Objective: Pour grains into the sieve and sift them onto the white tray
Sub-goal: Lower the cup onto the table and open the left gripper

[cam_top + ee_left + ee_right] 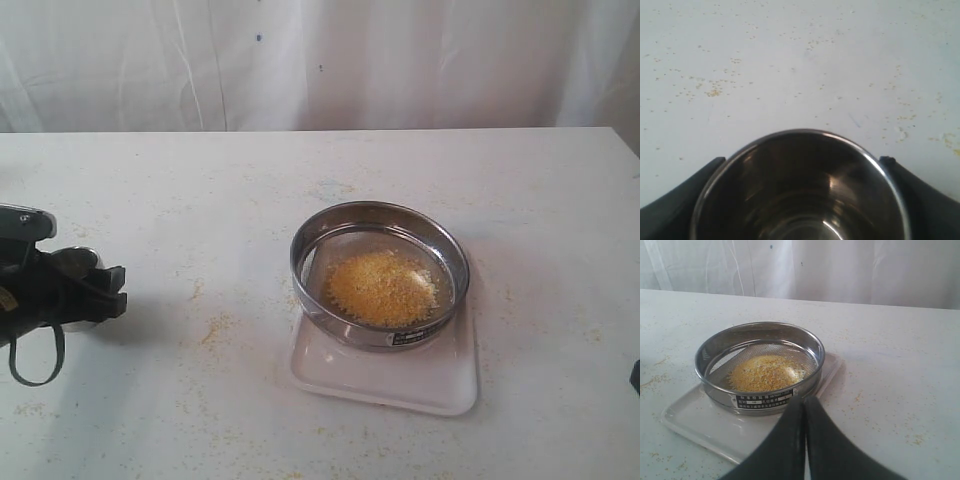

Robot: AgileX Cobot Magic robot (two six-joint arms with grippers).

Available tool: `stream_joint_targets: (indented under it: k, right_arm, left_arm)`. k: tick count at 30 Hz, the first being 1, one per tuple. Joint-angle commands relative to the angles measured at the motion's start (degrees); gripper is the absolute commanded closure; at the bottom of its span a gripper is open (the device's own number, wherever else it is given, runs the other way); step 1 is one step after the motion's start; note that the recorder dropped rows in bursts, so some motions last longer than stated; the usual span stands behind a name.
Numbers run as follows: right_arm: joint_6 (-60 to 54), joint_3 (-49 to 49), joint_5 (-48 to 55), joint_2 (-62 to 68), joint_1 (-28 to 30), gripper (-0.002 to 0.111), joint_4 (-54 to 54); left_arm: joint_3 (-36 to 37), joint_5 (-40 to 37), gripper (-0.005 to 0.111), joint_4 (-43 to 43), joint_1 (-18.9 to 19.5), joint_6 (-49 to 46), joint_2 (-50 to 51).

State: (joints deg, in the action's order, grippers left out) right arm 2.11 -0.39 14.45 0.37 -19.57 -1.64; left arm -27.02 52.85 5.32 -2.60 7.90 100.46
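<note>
We saw the sieve (pixel 380 275) sitting on the white tray (pixel 385 388), set toward the tray's far edge, with its small dark label (pixel 764 400) facing the right wrist camera. The grains (pixel 381 288) lay in a low golden-yellow heap in the middle of the mesh, with a few paler bits at one side. The tray rested on the counter (pixel 200 180), right of the middle in the exterior view. Far to the left, the left gripper (pixel 110 292) was spread wide around a steel cup (pixel 800 195), its dark fingers (pixel 692 195) pressed against the cup's two sides, and the cup looked empty inside. The right gripper (pixel 804 405) was closed tight on nothing, its tips pointing at the sieve from just beside the tray. Stray yellowish specks (pixel 215 328) dotted the counter between cup and tray.
</note>
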Motion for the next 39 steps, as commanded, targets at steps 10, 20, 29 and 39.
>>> stream_joint_targets:
  k: [10, 20, 29, 39]
  right_arm:
    - [0.1, 0.4, -0.4, -0.4, 0.2, 0.108, -0.1]
    - [0.1, 0.4, -0.4, -0.4, 0.2, 0.108, -0.1]
    - [0.1, 0.4, -0.4, -0.4, 0.2, 0.108, -0.1]
    - [0.1, 0.4, -0.4, -0.4, 0.2, 0.108, -0.1]
  left_arm:
    - [0.3, 5.1, 0.039, -0.2, 0.1, -0.3, 2.5]
    - [2.5, 8.0, 0.029, 2.6, 0.1, 0.2, 2.2]
    - [3.9, 13.6, 0.006, 1.6, 0.1, 0.3, 2.2]
    - [5.0, 12.9, 0.006, 0.8, 0.1, 0.4, -4.4]
